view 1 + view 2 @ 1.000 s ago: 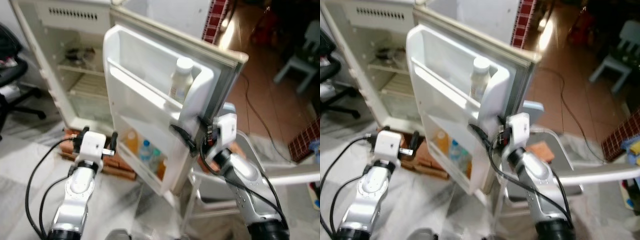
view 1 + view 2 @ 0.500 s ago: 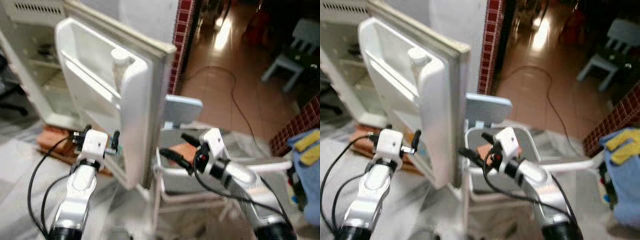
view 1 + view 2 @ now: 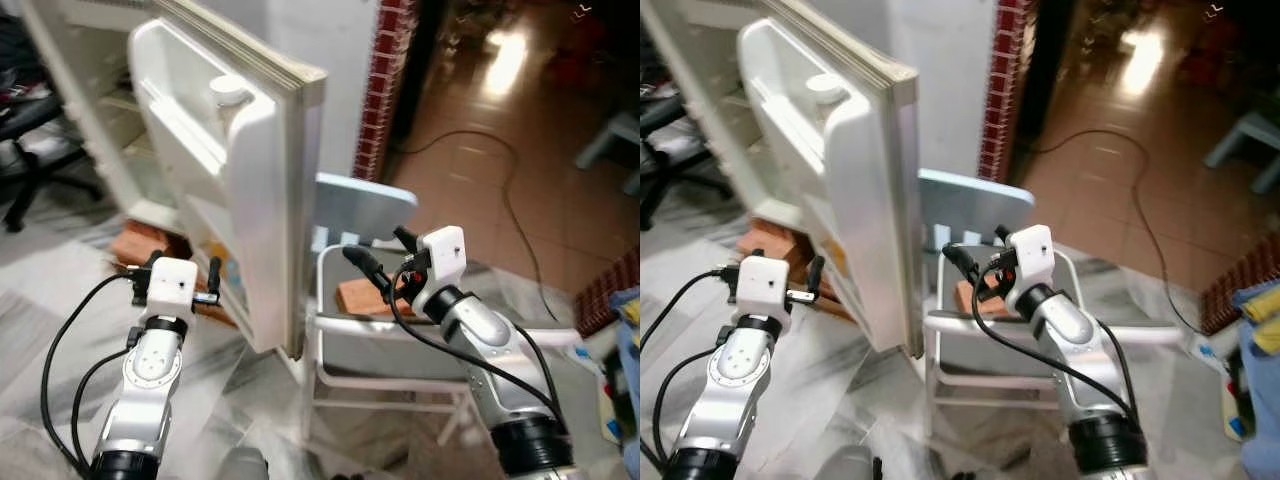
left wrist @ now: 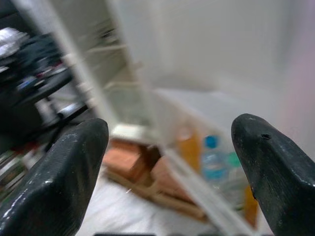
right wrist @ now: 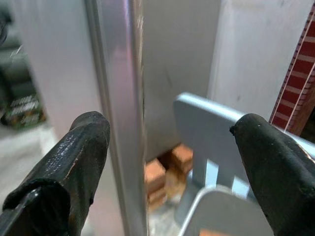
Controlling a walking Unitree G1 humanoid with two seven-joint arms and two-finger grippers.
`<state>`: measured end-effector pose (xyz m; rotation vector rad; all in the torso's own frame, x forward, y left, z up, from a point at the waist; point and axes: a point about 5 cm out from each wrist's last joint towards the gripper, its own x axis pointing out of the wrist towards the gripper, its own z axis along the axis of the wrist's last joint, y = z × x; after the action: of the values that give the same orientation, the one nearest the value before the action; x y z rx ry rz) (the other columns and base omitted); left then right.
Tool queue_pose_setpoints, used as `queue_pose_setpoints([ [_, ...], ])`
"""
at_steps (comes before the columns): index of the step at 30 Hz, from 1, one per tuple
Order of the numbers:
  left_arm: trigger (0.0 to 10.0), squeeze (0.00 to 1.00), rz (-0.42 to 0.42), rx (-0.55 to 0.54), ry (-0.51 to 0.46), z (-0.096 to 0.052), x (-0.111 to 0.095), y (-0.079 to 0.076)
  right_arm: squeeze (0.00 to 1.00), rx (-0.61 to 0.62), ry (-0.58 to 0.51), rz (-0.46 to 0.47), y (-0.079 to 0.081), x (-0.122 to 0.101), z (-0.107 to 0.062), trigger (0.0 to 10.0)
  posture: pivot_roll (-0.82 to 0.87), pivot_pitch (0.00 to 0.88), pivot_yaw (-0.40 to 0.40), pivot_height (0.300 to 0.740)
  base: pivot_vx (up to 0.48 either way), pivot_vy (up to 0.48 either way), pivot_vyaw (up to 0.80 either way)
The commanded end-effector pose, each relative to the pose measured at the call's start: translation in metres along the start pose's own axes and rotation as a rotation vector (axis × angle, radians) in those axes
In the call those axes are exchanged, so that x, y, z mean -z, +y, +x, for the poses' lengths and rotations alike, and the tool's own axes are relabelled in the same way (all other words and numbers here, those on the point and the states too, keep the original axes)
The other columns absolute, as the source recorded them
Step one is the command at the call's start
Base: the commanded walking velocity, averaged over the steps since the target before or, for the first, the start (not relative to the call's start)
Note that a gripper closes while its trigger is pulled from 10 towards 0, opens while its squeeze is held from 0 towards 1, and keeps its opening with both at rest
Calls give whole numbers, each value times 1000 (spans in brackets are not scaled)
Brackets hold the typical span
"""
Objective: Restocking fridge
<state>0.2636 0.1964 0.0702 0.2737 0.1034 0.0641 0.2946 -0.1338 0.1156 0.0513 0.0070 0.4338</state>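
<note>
The white fridge door [image 3: 262, 190] stands open, edge toward me. A white-capped bottle [image 3: 228, 90] sits in its upper shelf. In the lower shelf are a blue-capped water bottle [image 4: 215, 160] and an orange bottle [image 4: 187, 145]. My left gripper [image 3: 178, 265] is open and empty, low before the door's inner side, a little apart from it. My right gripper [image 3: 375, 245] is open and empty on the door's outer side, above the seat of a light blue chair [image 3: 365, 205]. The door's edge [image 5: 118, 113] is close by its fingers [image 5: 275, 162], not between them.
An orange brick-like block [image 3: 358, 297] lies on the chair seat. Bricks [image 3: 140, 243] prop up the fridge body [image 3: 95, 100]. A black office chair [image 3: 30, 140] stands at the far left. A cable [image 3: 500, 180] runs over the brown floor behind, beside a red brick pillar [image 3: 382, 85].
The whole view has swung to the right. My right gripper has come off the door's outer edge and now hovers over the chair. The left gripper stays by the door's inner side.
</note>
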Motion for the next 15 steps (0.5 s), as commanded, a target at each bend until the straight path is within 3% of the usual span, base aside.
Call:
queue_pose_setpoints([
  [1, 10000, 0, -11, -27, 10, 0, 0, 4, 0, 41, -24, -6, -3, -5, 4, 10000, 123, 0, -22, 740, 0, 0, 781],
  [4, 10000, 0, -16, -22, 24, -1, 1, 4, 0, 46, -39, -7, 1, -7, 9, 10000, 124, 0, -22, 740, 0, 0, 781],
  [9, 10000, 0, -119, -38, 106, -2, 9, 5, 0, 58, -46, -15, 1, -8, 14, 10000, 129, 0, -23, 740, 0, 0, 786],
  [15, 10000, 0, -142, -26, 131, -4, 12, 4, 0, 68, -70, -26, -2, -15, 24, 10000, 132, 3, -24, 740, 0, 0, 783],
])
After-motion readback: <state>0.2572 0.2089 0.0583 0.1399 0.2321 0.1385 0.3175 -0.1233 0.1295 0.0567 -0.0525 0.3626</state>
